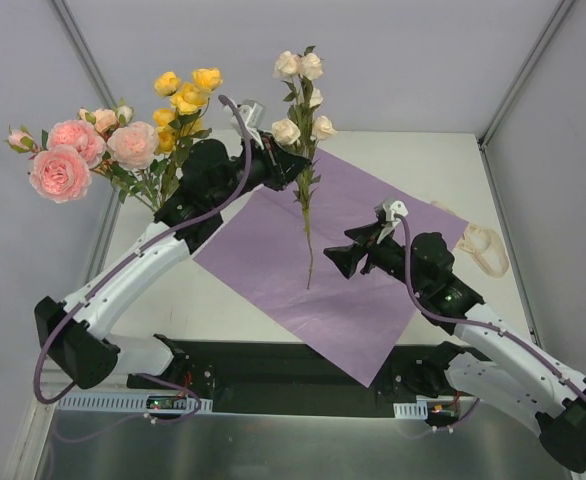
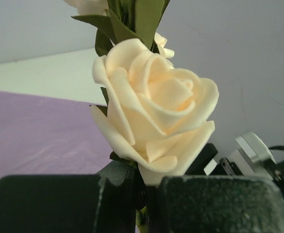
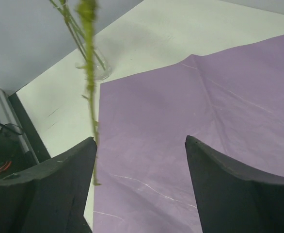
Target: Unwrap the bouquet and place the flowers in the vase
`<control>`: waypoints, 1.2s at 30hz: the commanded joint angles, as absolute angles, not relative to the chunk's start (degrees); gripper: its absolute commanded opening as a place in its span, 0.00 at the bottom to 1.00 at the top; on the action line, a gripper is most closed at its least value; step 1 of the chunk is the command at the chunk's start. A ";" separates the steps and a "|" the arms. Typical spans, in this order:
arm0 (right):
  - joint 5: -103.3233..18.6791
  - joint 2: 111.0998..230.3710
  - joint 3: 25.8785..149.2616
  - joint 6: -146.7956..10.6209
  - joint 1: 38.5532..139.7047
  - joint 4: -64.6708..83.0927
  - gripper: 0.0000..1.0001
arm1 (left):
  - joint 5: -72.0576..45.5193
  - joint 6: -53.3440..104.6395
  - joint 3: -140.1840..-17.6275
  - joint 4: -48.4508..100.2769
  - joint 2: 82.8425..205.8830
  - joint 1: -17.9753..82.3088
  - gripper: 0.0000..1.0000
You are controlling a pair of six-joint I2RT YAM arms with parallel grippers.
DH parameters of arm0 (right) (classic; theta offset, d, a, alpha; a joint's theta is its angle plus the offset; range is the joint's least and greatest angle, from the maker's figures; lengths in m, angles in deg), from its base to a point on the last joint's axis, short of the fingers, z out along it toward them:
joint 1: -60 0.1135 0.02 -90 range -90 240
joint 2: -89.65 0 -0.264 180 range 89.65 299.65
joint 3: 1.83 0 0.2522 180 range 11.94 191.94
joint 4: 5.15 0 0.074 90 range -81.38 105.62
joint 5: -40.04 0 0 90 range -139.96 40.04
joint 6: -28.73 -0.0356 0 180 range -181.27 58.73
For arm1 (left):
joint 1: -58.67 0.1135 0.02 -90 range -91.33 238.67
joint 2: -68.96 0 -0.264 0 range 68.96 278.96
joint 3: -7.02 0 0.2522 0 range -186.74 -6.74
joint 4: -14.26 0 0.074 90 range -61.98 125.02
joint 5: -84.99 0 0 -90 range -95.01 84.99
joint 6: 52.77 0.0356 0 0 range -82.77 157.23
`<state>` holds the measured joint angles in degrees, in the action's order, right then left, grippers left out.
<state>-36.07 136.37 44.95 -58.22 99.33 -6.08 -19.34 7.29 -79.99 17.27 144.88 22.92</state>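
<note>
The bouquet is unwrapped. My left gripper [image 1: 295, 166] [image 2: 144, 194] is shut on the stem of a cream-bloomed flower [image 1: 299, 66] [image 2: 154, 114], held upright above the table. Its thin stem [image 1: 308, 245] [image 3: 90, 92] hangs down over the purple paper [image 1: 303, 270]. My right gripper [image 1: 337, 259] [image 3: 139, 141] is open just right of the stem's lower end, which runs along its left finger [image 3: 64, 184]. Pink roses [image 1: 63, 165] and yellow roses [image 1: 185, 95] stand at the back left. The clear vase [image 3: 100, 69] holds several stems; the left arm hides it in the top view.
The purple paper [image 3: 205, 107] lies flat across the middle of the white table [image 1: 173, 290]. A cream ribbon [image 1: 483, 250] lies at the right, past the paper's corner. Grey walls enclose the table on the left, back and right.
</note>
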 commanded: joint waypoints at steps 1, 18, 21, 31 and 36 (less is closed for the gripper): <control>-42.40 134.30 45.33 -57.58 99.64 -5.45 0.79 | -21.71 20.85 -81.27 18.50 134.55 21.32 0.00; -41.53 139.40 46.92 -58.02 99.38 -5.18 0.82 | 13.61 58.65 -80.12 31.45 113.95 20.96 0.00; -41.44 139.84 47.00 -58.02 99.38 -5.27 0.82 | 16.26 62.79 -79.60 28.21 114.83 21.05 0.00; -41.35 140.46 47.09 -57.85 99.46 -5.27 0.82 | 20.48 68.08 -76.35 12.56 117.47 23.59 0.00; -41.26 140.45 47.09 -57.84 99.46 -5.27 0.82 | 20.83 65.72 -74.85 7.10 118.52 28.68 0.00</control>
<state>-41.76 140.55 44.97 -58.05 99.31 -3.88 19.20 66.59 -75.38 16.07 118.41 25.10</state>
